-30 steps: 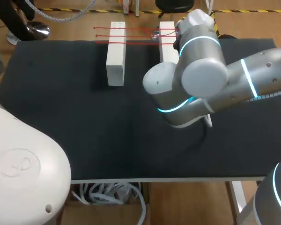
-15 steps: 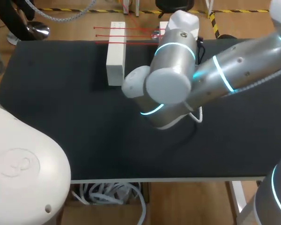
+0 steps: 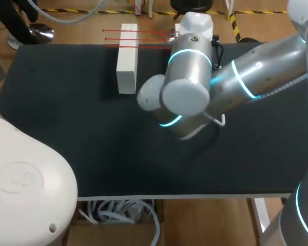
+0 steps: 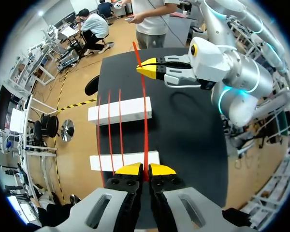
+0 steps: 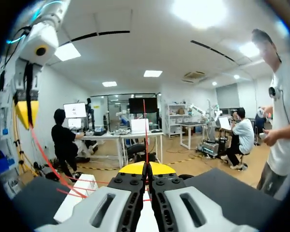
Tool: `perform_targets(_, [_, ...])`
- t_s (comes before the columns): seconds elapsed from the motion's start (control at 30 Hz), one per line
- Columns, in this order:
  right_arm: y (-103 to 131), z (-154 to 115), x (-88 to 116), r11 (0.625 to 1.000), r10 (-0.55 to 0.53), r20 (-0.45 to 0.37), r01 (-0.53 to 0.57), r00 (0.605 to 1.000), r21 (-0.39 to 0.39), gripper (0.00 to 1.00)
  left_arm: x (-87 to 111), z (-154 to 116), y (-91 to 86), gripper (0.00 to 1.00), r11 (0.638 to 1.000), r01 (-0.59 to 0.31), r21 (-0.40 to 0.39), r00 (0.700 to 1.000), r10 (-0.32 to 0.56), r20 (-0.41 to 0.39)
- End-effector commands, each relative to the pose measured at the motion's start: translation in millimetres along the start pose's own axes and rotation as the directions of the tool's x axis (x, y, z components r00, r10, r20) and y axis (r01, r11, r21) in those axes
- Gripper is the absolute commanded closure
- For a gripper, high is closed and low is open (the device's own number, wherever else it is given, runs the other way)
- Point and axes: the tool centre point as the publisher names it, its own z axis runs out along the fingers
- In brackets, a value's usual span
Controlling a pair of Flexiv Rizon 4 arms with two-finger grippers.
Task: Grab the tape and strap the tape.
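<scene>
Pinches the red tape with the left end effector, with yellow fingertips pressed together on the strand from both sides. Runs straight ahead from that pinch, across the near white block and then the far white block. Ends in the right end effector, likewise clamped on that strand over the black desk, with a short red tail poking out past its tips. Cannot tell whether the held strand touches either block.

Just beside it, across both blocks: three more red strands, roughly parallel and apart from one another. Crosswise to them, flat on the desk and apart: the two blocks.

From the right wrist, shows closed yellow tips with a thin red line rising between them. Shows also a red run curving from the left end effector's tip down to beside a white block.

From above, shows the right arm coming in from the right and reaching to the desk's far edge, hiding nearly all of one block. Leaves the other in plain sight, with three strands over its far end. At the near left corner, the left arm's white housing.
</scene>
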Motion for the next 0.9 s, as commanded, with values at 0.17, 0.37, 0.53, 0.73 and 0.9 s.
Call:
perform_targets(0.17, [-0.1,-10.8,-1.1,0.991,-0.127,-0.086,0.129,0.988,0.022,1.00,-0.3,-0.7,-1.0,1.00,1.000,0.001,-0.005,1.000,-0.001,-0.002])
perform_targets(0.37, [2.6,-8.6,-0.1,0.989,-0.145,-0.088,0.146,0.986,-0.001,1.00,-0.3,-0.7,-1.0,1.00,1.000,0.001,-0.005,1.000,-0.001,-0.002])
perform_targets(0.53, [5.0,-6.6,0.0,0.988,0.085,-0.049,-0.078,0.995,0.131,1.00,-0.3,-0.7,-1.0,1.00,1.000,0.001,-0.005,1.000,-0.001,-0.002])
perform_targets(0.73, [5.0,-6.6,0.0,0.988,0.085,-0.049,-0.078,0.995,0.131,1.00,-0.3,-0.7,-1.0,1.00,1.000,0.001,-0.005,1.000,-0.001,-0.002])
perform_targets(0.9, [5.0,-6.6,0.0,0.988,0.085,-0.049,-0.078,0.995,0.131,1.00,-0.3,-0.7,-1.0,1.00,1.000,0.001,-0.005,1.000,-0.001,-0.002])
